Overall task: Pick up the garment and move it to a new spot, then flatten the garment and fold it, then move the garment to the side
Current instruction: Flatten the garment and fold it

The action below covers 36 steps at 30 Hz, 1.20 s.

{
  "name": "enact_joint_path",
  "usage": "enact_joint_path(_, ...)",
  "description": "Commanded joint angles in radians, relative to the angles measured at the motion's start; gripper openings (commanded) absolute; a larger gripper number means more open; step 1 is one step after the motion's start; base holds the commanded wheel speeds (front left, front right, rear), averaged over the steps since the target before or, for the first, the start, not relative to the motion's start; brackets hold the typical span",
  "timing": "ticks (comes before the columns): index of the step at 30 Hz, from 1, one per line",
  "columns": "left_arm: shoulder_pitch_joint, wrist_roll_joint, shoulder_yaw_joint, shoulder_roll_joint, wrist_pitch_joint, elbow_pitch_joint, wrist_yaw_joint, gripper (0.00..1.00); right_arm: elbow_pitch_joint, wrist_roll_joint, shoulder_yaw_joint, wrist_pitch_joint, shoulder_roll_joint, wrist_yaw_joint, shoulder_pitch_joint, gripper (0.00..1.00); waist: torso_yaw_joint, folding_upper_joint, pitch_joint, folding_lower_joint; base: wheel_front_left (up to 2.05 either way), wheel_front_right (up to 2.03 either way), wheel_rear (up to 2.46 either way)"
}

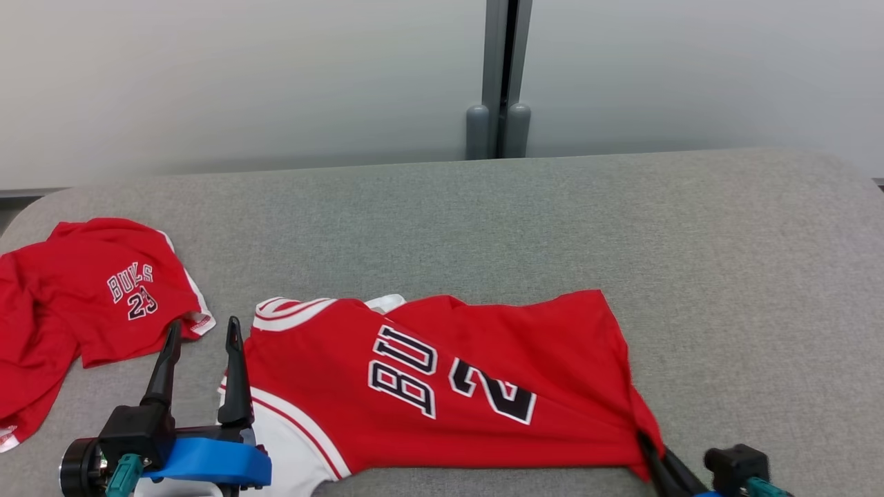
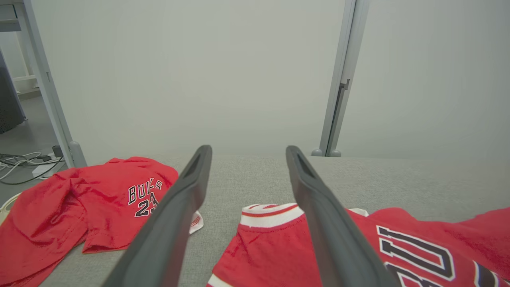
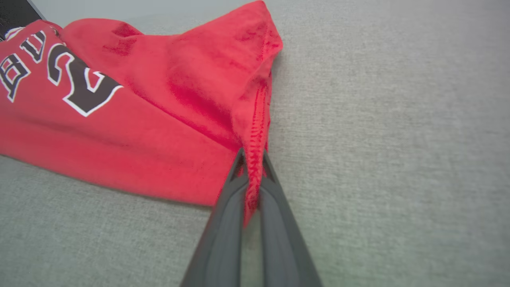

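- The right pincer [image 3: 252, 159] is clamped tight on a bunched hem corner of the red knit basketball jersey with white trim and black, white-edged lettering [image 1: 442, 373]. The cloth rises from its fingertips in a puckered ridge.
- The jersey lies spread, lightly rumpled, on the grey woven-cloth tabletop [image 1: 552, 228]. It reaches from the right pincer across to the left pincer's [image 1: 204, 324] inner finger, and whether it touches that finger cannot be told.
- A ribbed white band with red stripes edges the jersey just beyond that inner fingertip.
- The left pincer stands wide apart and holds nothing, its long, dark fingers tapering to narrow tips.
- On that pincer's outer side lies a crumpled red garment printed "BULLS 23" [image 1: 83, 304], its white edging near the outer fingertip and clear of the jersey.
- Far beyond both pincers, pale matte wall panels meet at a grey post with rounded feet [image 1: 498, 83].
- Loose cables [image 2: 20, 161] lie on the floor past the crumpled garment.
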<state>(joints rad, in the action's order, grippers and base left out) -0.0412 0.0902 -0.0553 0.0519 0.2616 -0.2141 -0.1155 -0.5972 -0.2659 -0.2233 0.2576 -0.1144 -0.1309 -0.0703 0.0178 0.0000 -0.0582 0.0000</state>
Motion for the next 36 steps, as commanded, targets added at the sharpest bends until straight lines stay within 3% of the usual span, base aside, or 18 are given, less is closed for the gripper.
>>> enact_joint_path(1,0.008,0.006,0.001,-0.001,0.005,-0.002,-0.003,1.0,0.013,-0.006,0.013,0.006,-0.033,0.0,0.024,0.0,0.01,0.0,0.009,0.0,0.0,0.0,0.0)
enact_joint_path(12,0.021,0.033,0.025,-0.001,0.005,-0.011,0.01,1.0,0.179,-0.148,-0.013,-0.112,-0.159,0.0,0.183,0.0,0.02,0.0,0.027,0.0,0.0,0.0,0.0)
enact_joint_path(13,0.024,0.034,0.024,-0.001,0.005,-0.011,0.009,1.0,0.197,-0.165,-0.014,-0.125,-0.17,0.0,0.197,0.29,0.021,0.0,0.028,0.0,0.0,0.0,0.0)
enact_joint_path(14,0.025,0.035,0.024,-0.002,0.005,-0.011,0.01,1.0,0.215,-0.178,-0.012,-0.134,-0.181,0.0,0.207,0.72,0.022,0.0,0.028,0.0,0.0,0.0,0.0)
enact_joint_path(15,0.028,0.036,0.023,-0.002,0.005,-0.011,0.011,1.0,0.231,-0.187,-0.01,-0.139,-0.187,0.0,0.216,1.0,0.023,0.0,0.029,0.0,0.0,0.0,0.0)
enact_joint_path(25,0.016,0.027,0.021,-0.002,0.005,-0.007,0.012,1.0,0.34,-0.135,0.058,-0.07,-0.218,0.0,0.131,1.0,0.015,0.0,0.023,0.0,0.0,0.0,0.0)
enact_joint_path(36,-0.018,0.009,0.013,-0.002,0.005,-0.001,0.002,1.0,0.297,-0.038,0.015,-0.152,-0.201,0.0,-0.165,1.0,-0.011,0.0,-0.02,0.0,0.0,0.0,0.0)
